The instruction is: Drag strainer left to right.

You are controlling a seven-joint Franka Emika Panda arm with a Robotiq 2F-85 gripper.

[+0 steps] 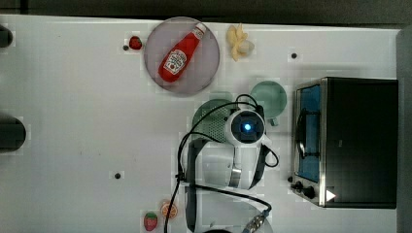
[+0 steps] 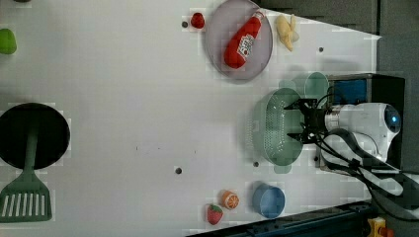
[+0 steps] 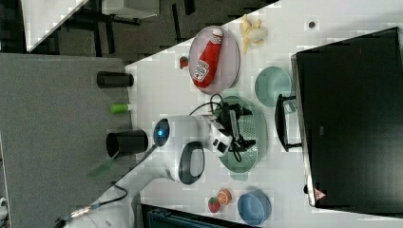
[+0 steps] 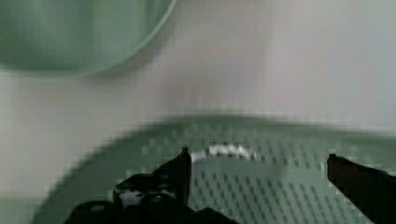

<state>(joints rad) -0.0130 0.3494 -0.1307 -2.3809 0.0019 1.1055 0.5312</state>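
White tabletop (image 2: 123, 98) held everything. Claw (image 2: 295, 121) sat down inside the strainer (image 2: 274, 129), fingers (image 4: 180, 175) spread apart, perforated floor showing between them in the wrist view, nothing pinched. Strainer lay under and around the claw, its tab handle toward the left view's bottom. Mint mug (image 2: 316, 84) stood just beside the strainer, on the left view's upper right of the claw. Black toaster oven (image 1: 357, 141) sat close behind the claw at the top view's right, well clear of the strainer rim. Grey plate (image 2: 239, 39) with the ketchup bottle (image 2: 243, 40) lay farther off toward the left view's top, banana (image 2: 286, 30) and a strawberry (image 2: 197, 20) flanking it. Blue bowl (image 2: 269, 200), orange slice (image 2: 230, 199) and another strawberry (image 2: 214, 214) sat toward the left view's bottom. Black pan (image 2: 32, 136) and green spatula (image 2: 27, 195) were far off, at the left view's left.
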